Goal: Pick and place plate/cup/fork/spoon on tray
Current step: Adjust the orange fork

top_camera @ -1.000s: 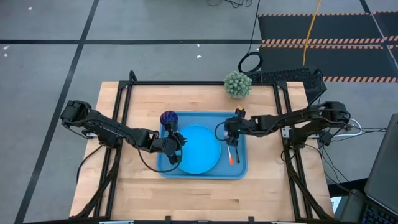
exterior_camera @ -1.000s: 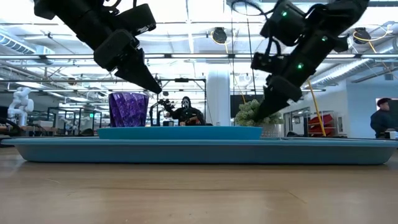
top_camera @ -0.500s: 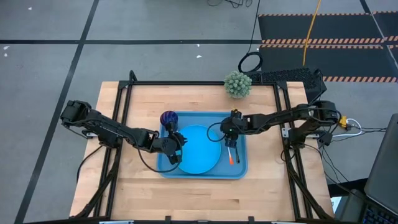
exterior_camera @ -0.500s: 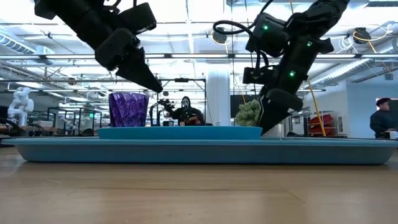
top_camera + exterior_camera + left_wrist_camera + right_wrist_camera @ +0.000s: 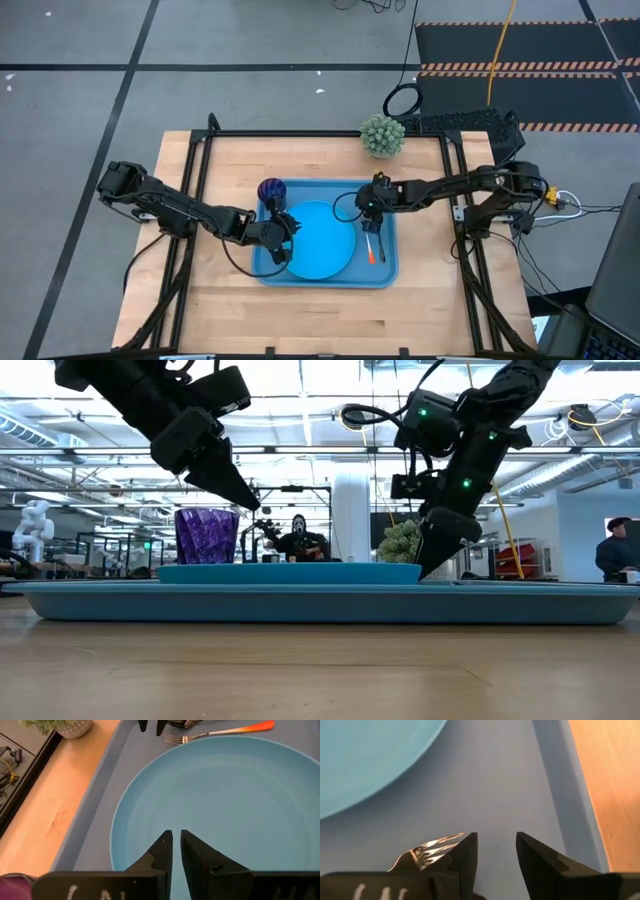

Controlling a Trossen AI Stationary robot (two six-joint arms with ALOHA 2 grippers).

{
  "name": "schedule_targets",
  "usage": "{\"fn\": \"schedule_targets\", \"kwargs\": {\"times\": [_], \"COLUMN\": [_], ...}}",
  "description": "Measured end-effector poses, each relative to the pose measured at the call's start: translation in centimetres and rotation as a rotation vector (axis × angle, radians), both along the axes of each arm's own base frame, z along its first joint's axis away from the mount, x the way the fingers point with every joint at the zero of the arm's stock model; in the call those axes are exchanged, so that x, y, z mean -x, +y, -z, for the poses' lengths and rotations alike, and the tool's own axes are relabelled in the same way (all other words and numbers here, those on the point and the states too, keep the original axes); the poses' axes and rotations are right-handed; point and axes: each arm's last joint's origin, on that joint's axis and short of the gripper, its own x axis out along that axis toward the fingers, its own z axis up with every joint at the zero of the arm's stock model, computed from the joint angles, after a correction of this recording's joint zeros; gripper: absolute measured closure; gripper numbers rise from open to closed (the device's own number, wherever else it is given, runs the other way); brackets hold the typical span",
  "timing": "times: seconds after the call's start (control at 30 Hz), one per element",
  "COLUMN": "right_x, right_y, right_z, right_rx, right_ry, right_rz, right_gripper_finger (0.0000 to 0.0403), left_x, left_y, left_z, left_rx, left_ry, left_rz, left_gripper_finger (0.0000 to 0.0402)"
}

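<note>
tray (image 5: 385,272) sits mid-table, and you already have the whole set on it. plate (image 5: 320,240) lies flat in the tray's middle. cup (image 5: 271,190) stands upright in the tray's far left corner, just beside the plate. fork (image 5: 371,250) lies on the tray floor between the plate and the right rim, orange handle toward the near edge, tines toward the far edge.

spoon: already on the tray too, just right of the fork, dark handle toward the near edge.

right gripper (image 5: 491,851) is low over the fork's tine end, jaws apart with bare tray floor between them, tines just beside one finger, grasping nothing. looks like a release just made or a nudge, can't tell which.

left gripper (image 5: 176,847) hovers over the plate's left edge near the cup, jaws nearly together with a thin gap, nothing between them.

small potted plant (image 5: 382,135) stands at the far table edge, off the tray.
</note>
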Motion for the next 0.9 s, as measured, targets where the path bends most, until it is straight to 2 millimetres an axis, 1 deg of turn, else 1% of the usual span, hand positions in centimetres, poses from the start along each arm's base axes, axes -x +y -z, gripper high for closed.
{"fn": "schedule_targets", "kwargs": {"times": [0.33, 0.63, 0.9], "right_x": [-0.2, -0.2, -0.2], "right_y": [0.0, 0.0, 0.0], "right_z": [2.0, 1.9, 1.9], "right_rx": [-0.012, -0.021, -0.054], "right_ry": [0.066, 0.047, 0.03], "right_rz": [0.005, 0.027, 0.096], "right_gripper_finger": [0.0273, 0.0273, 0.0273], "left_x": [0.0, 0.1, 0.1], "left_y": [0.0, 0.0, 0.0], "left_z": [0.0, 0.1, 0.1], "left_rx": [-0.002, -0.002, -0.002], "left_ry": [0.007, 0.01, 0.009], "left_rz": [0.0, 0.001, 0.001], "left_gripper_finger": [0.036, 0.036, 0.036]}}
